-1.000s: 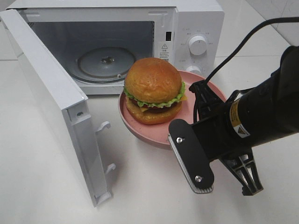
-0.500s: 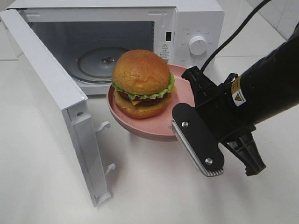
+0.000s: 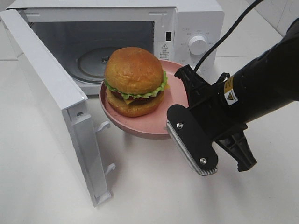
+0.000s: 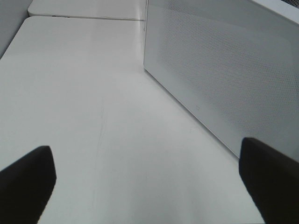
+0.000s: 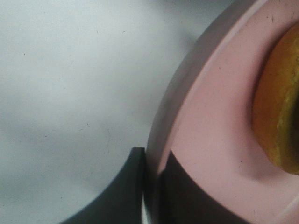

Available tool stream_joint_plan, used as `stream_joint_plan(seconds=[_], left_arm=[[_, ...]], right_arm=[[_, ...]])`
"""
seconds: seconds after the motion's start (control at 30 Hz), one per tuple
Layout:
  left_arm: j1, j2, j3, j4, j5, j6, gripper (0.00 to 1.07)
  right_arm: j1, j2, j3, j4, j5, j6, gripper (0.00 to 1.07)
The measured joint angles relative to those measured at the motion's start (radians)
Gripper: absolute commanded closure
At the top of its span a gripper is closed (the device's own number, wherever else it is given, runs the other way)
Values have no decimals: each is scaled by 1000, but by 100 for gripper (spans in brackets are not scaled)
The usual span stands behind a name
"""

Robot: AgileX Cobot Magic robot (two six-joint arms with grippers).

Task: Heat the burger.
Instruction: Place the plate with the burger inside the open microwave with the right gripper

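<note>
The right tool (image 3: 187, 91) is clamped on the rim of the pink plate (image 3: 140, 127), which carries the burger (image 3: 134, 77). Just beyond it gapes the open microwave (image 3: 198, 23). The right wrist view shows the rim pinched. The left tool (image 4: 147, 184), spread and empty, waits outside the door (image 4: 219, 74).

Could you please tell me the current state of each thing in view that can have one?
microwave door: wide open.
turntable: visible part bare.
burger: upright on the pink plate, not yet in the microwave.
pink plate: rim pinched by the right gripper, in front of the cavity.
right gripper: shut on the pink plate.
left gripper: open, holding nothing.
</note>
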Motion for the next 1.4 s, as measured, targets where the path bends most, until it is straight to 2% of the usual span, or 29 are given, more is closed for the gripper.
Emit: stream_joint_plan(seconds=[0.53, 0.73, 0.8, 0.9, 0.97, 1.33, 1.4], left_arm=[[0, 0, 0, 0, 0, 0, 7], [0, 0, 0, 0, 0, 0, 7], [0, 0, 0, 0, 0, 0, 7], [0, 0, 0, 0, 0, 0, 7], [0, 0, 0, 0, 0, 0, 7], [0, 0, 0, 0, 0, 0, 7], [0, 0, 0, 0, 0, 0, 7]], right_arm=[[0, 188, -197, 7, 20, 28, 107], [0, 231, -240, 7, 32, 40, 107], [0, 273, -297, 8, 51, 57, 107], [0, 284, -310, 8, 61, 60, 107], [0, 330, -368, 8, 97, 61, 107], [1, 427, -499, 23, 139, 88, 107], [3, 473, -569, 23, 162, 108, 107]])
